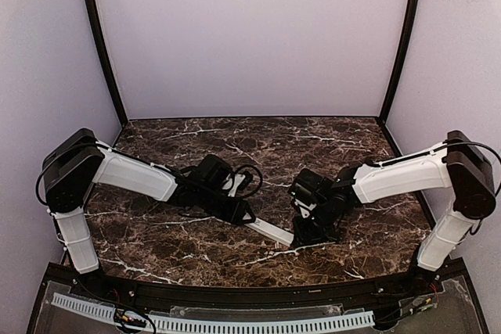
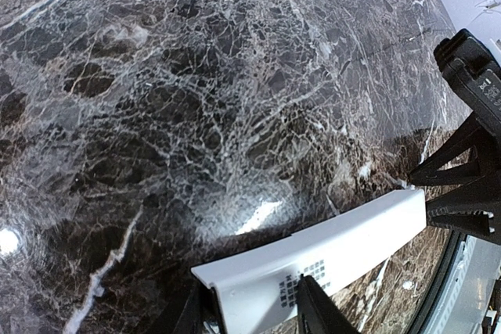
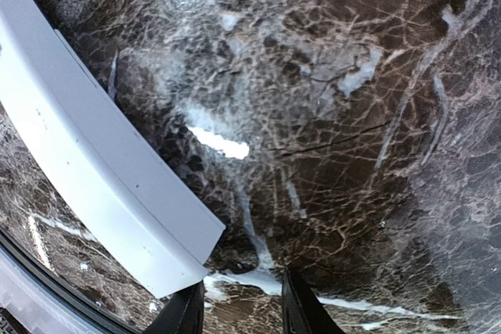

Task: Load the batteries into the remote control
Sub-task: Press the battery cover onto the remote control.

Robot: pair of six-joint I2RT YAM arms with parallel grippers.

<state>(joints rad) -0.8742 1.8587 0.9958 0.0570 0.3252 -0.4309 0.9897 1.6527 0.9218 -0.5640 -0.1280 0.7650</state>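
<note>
The remote control (image 2: 329, 252) is a slim white bar with a small block of printed text. My left gripper (image 2: 254, 307) is closing on one end of it as it lies on the marble. In the top view the remote control (image 1: 270, 230) sticks out to the right of the left gripper (image 1: 243, 213), towards the right gripper (image 1: 307, 223). In the right wrist view the bar's free end (image 3: 156, 232) lies just above the left finger, and the right gripper (image 3: 239, 303) is open with only tabletop between its fingers. The batteries are out of view.
The dark marble table (image 1: 250, 146) has pale purple walls on three sides. A black rail with a white perforated strip (image 1: 235, 322) runs along the near edge. The right gripper's black body (image 2: 470, 170) fills the right edge of the left wrist view.
</note>
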